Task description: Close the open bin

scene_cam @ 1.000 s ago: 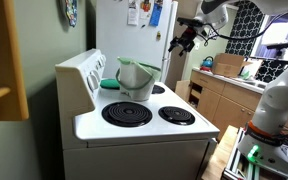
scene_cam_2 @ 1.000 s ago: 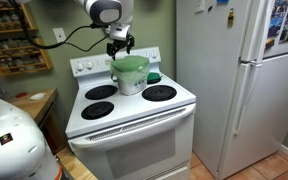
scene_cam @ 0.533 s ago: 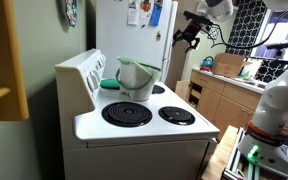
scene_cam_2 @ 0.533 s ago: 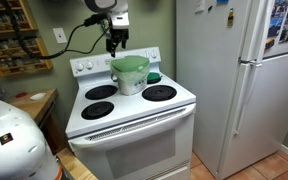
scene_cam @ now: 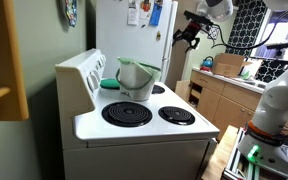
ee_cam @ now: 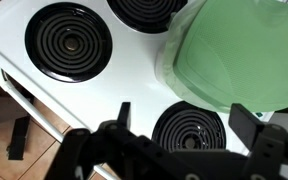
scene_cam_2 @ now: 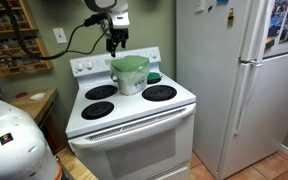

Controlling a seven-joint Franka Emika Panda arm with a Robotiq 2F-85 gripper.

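Observation:
The small whitish bin (scene_cam: pixel 136 84) with its pale-green lid (scene_cam_2: pixel 132 66) stands on the white stove, in the middle, between the burners. The lid lies down over the bin's top in both exterior views and in the wrist view (ee_cam: pixel 239 55). My gripper (scene_cam_2: pixel 114 44) hangs in the air above and in front of the bin, clear of it; it also shows in an exterior view (scene_cam: pixel 181 38). In the wrist view the gripper (ee_cam: pixel 189 125) has its fingers spread wide with nothing between them, over a black coil burner (ee_cam: pixel 192 128).
The stove top (scene_cam_2: pixel 134 105) has several black coil burners. A flat teal dish (scene_cam: pixel 109 84) lies beside the bin. A white fridge (scene_cam_2: pixel 239 80) stands next to the stove. Wooden cabinets and a counter (scene_cam: pixel 224 90) are to one side.
The gripper rose up and away from the bin between one second and half a second ago. Since then nothing has moved. The lid stays down.

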